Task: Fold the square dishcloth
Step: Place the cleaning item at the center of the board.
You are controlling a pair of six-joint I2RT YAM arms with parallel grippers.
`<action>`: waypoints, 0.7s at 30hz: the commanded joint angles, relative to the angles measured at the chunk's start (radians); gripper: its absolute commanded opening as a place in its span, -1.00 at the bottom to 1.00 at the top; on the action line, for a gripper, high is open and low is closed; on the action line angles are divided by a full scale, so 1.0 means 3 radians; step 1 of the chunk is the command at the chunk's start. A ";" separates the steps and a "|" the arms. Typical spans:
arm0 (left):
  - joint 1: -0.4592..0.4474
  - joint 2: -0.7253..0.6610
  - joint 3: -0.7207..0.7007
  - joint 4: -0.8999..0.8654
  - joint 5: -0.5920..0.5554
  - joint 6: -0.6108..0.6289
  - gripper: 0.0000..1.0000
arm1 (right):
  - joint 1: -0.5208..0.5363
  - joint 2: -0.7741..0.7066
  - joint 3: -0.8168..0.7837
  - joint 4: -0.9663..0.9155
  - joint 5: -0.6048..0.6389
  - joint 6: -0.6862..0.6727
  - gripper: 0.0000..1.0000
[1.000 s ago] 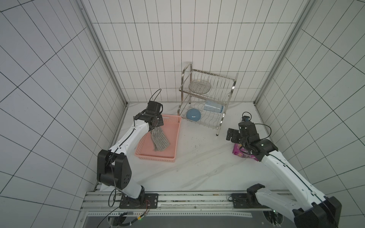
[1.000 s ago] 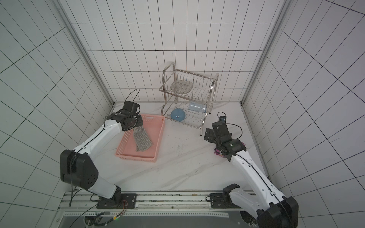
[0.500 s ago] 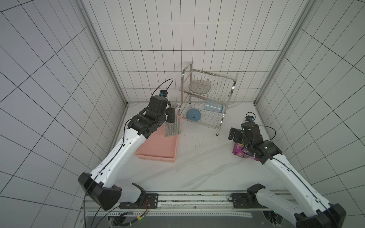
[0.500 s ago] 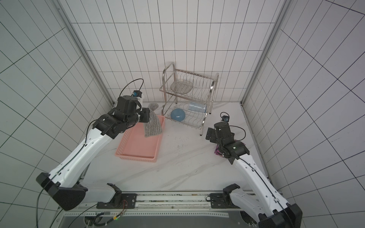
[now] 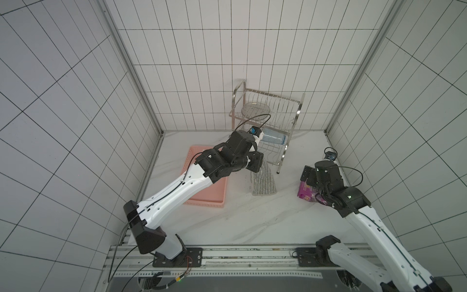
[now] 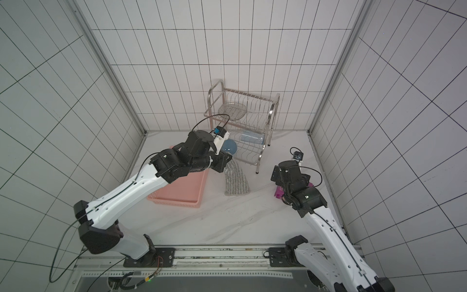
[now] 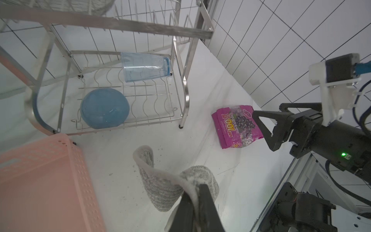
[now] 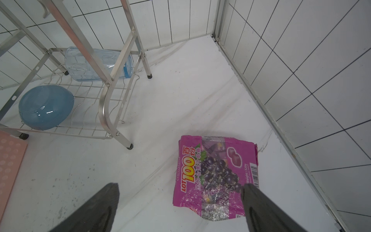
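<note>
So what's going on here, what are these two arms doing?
The left arm's fingers are pinched shut on one edge of the grey striped dishcloth, which hangs bunched from them above the white table, between the pink basket and the metal dish rack. It isn't folded yet. The right arm's fingers stand wide open by a purple snack packet, holding nothing.

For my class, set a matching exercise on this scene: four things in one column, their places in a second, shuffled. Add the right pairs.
Things
1 square dishcloth
2 clear cup
3 snack packet
4 mesh bowl

Places
A flat on the table by the open right claw
B on the rack, upper shelf
C gripped in the shut left claw
D on its side, rack's lower shelf

Pairs: 1-C, 2-D, 3-A, 4-B
</note>
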 commanded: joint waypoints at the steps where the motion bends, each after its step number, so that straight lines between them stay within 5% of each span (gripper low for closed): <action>1: -0.0138 0.0143 0.0172 0.0144 0.0117 -0.0091 -0.81 | 0.0000 -0.0104 0.0048 -0.0123 0.0193 0.0017 0.98; 21: -0.0443 0.0961 0.0849 0.0326 0.0412 -0.0310 -0.86 | -0.0015 -0.0357 0.0131 -0.0336 0.0445 0.0024 0.98</action>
